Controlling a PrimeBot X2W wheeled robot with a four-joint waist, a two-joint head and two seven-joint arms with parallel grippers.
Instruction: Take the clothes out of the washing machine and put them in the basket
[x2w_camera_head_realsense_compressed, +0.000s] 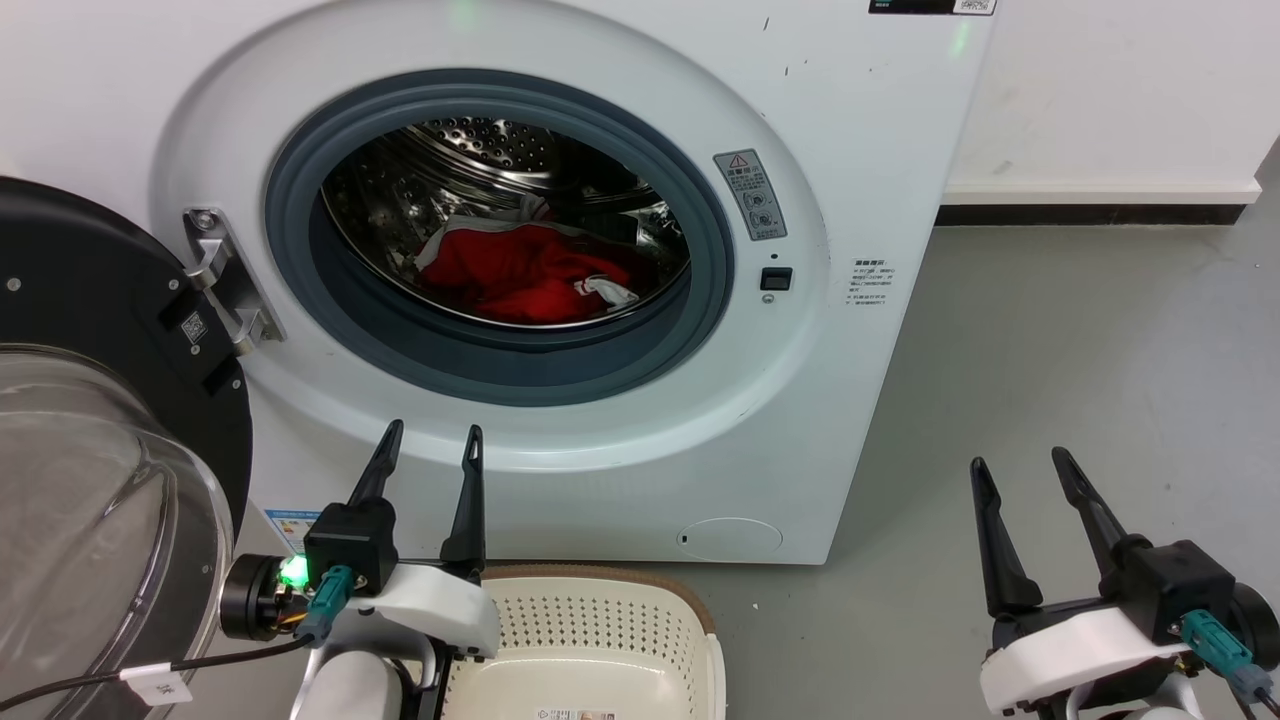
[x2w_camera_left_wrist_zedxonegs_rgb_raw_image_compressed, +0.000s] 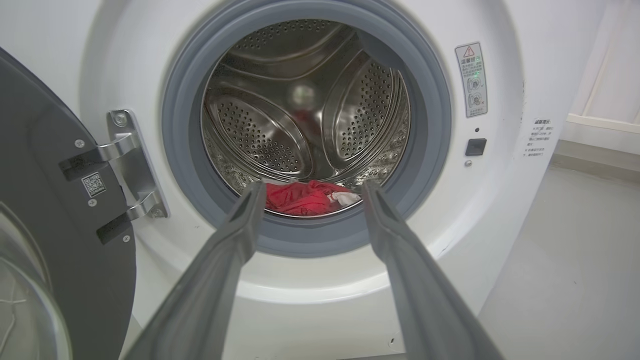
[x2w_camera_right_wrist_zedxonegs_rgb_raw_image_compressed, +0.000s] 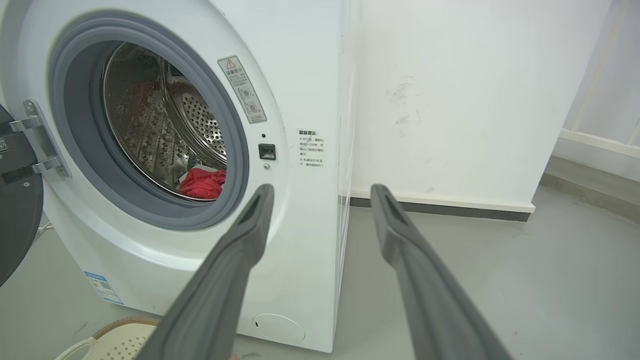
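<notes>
The white washing machine (x2w_camera_head_realsense_compressed: 880, 150) stands with its door swung open, and the red clothes (x2w_camera_head_realsense_compressed: 520, 270) lie crumpled at the bottom of its steel drum. The same clothes (x2w_camera_left_wrist_zedxonegs_rgb_raw_image_compressed: 300, 197) show low in the drum in the left wrist view, and the clothes (x2w_camera_right_wrist_zedxonegs_rgb_raw_image_compressed: 202, 182) peek past the seal in the right wrist view. My left gripper (x2w_camera_head_realsense_compressed: 432, 438) is open, held below the grey door seal, outside the drum. My right gripper (x2w_camera_head_realsense_compressed: 1020, 462) is open over the floor, right of the machine. The cream basket (x2w_camera_head_realsense_compressed: 600, 620) sits on the floor below the opening.
The black-rimmed glass door (x2w_camera_head_realsense_compressed: 100, 420) hangs open at the left on its metal hinge (x2w_camera_head_realsense_compressed: 225, 285), close beside my left arm. Grey floor (x2w_camera_head_realsense_compressed: 1080, 350) spreads to the right, up to a white wall with a dark baseboard (x2w_camera_head_realsense_compressed: 1090, 213).
</notes>
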